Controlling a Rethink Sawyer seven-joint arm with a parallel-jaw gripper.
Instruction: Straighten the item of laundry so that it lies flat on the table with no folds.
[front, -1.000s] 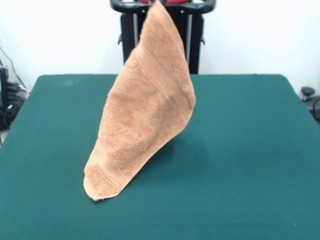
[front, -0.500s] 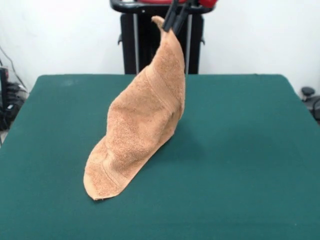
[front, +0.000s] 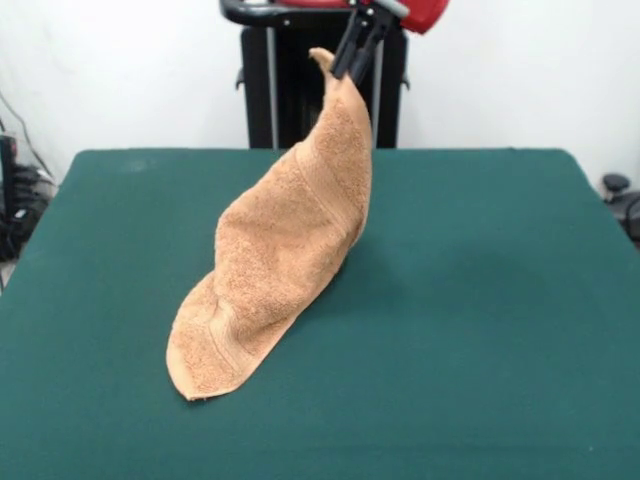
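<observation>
Gripper: we see the robot's black two-fingered gripper (front: 343, 72) entering from the top edge on a red and black arm (front: 420, 12), tilted so its tips point down and to the picture's left.
Grip: its fingers are pinched narrow on one upper corner of the light orange-tan terry-cloth hand towel (front: 280, 255); a small tip of cloth pokes up just beside the fingertips.
Towel, upper part: directly below the gripper we find the cloth hanging as a tall, tapering, draped cone, narrowest at the pinch.
Towel, lower part: down and to the picture's left of the gripper, the cloth widens and its far end lies touching the large dark green cloth-covered table (front: 500, 330), ending in a rounded corner.
Ribbed band: we note one woven band crossing the cloth a little below the gripper, and another near the resting end.
Folds: the towel is curled on itself, not flat.
Background: behind the gripper stands a black pedestal (front: 290, 90) against a white wall (front: 520, 70).
</observation>
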